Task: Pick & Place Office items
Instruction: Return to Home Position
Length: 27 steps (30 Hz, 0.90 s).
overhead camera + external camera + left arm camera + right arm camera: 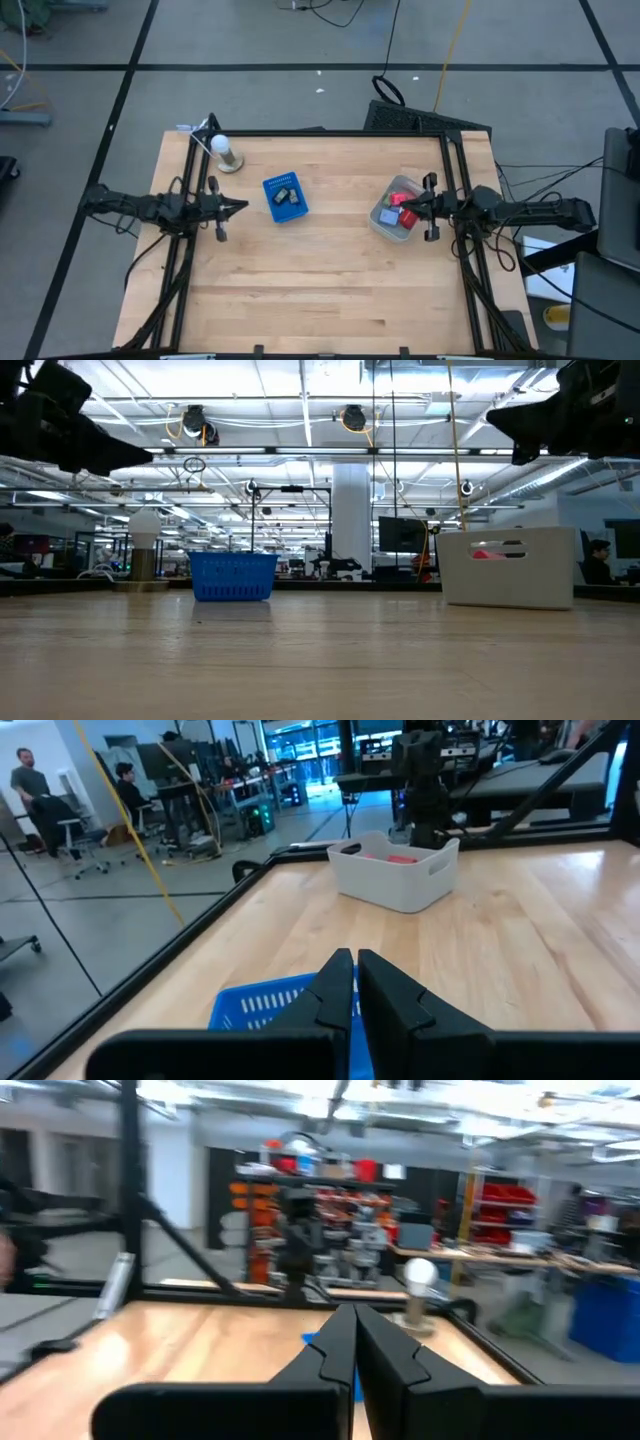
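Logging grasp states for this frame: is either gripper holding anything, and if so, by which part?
Nothing is held. The left gripper and the right gripper each have their fingers shut together with nothing between them.

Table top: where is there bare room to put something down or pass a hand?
In the high view, the table's lower half is bare wood, as is the strip between the blue basket and the grey bin. Crowded: over the bin, where the right pincer hangs, and the gap from left pincer to basket.
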Each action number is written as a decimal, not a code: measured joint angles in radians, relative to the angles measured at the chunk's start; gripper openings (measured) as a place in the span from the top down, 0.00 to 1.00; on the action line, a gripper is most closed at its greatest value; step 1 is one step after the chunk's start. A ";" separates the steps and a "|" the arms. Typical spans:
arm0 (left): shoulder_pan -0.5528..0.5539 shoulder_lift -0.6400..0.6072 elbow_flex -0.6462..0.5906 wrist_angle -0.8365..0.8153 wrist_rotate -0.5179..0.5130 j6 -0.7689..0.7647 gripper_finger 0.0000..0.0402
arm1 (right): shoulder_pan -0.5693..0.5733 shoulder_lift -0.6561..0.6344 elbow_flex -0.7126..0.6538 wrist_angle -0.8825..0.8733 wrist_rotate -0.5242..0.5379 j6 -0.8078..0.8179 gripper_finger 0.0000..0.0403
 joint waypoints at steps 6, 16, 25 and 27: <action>-0.003 -0.108 0.020 -0.175 0.035 0.028 0.99 | -0.002 -0.067 -0.001 -0.038 -0.090 0.074 1.00; 0.041 -0.109 0.040 -0.035 0.170 0.090 0.99 | -0.094 -0.101 -0.001 -0.128 -0.064 0.113 1.00; 0.164 -0.109 0.131 -0.145 0.241 0.108 0.99 | -0.211 -0.099 -0.001 -0.136 -0.158 0.133 1.00; 0.183 -0.108 0.131 -0.181 0.251 0.097 0.99 | -0.222 -0.099 -0.001 -0.135 -0.171 0.133 1.00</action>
